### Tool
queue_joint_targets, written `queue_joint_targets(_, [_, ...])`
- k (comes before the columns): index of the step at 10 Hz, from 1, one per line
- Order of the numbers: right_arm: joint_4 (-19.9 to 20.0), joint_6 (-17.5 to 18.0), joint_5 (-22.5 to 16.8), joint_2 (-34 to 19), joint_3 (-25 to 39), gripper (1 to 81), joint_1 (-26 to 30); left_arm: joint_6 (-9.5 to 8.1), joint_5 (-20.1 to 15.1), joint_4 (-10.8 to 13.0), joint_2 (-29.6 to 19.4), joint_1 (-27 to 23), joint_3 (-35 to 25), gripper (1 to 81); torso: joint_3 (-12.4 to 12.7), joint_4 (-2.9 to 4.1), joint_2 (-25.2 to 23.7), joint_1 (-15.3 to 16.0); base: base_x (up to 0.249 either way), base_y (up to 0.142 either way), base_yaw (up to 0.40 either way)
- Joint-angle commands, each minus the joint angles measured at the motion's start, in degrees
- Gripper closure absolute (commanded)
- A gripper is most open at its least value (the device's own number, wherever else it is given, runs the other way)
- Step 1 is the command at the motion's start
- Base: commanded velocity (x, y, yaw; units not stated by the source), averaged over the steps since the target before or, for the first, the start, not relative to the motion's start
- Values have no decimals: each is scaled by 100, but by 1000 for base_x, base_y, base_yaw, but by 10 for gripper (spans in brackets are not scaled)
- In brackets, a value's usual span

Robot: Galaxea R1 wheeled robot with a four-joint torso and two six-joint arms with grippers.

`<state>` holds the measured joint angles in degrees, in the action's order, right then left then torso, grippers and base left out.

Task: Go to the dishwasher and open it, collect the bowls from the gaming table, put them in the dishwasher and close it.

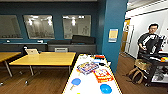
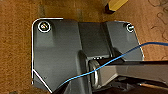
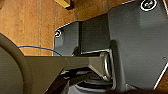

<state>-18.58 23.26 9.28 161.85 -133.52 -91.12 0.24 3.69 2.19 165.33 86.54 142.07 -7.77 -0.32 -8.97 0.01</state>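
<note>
On long glossy white surface point(image 1: 88, 83), near end: small round bright blue bowl point(image 1: 105, 88). Judged light, rigid, slippery; take by the rim. Cannot tell either tool's state.

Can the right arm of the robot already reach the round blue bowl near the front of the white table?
Probably not yet. The round blue bowl lies open on the glossy white table, nothing covering it, but the right wrist view looks at wooden floor, so that arm seems low and away.
</note>
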Motion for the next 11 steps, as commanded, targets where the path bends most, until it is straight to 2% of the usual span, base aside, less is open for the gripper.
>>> queue_joint_targets(1, [153,732,250,-1492,1617,10,362,55,-211,35,-658,-308,-944,10,0,0,0,0,0,0,0])
queue_joint_targets(4, [118,724,259,-2775,3364,10,616,55,-194,35,-641,-308,-953,10,0,0,0,0,0,0,0])
queue_joint_targets(6, [118,724,337,-3584,4271,10,826,55,-185,44,-606,-309,-953,10,0,0,0,0,0,0,0])
queue_joint_targets(11, [469,733,347,-5141,5591,10,1565,55,-71,35,-597,-308,-953,10,0,0,0,0,0,0,0])
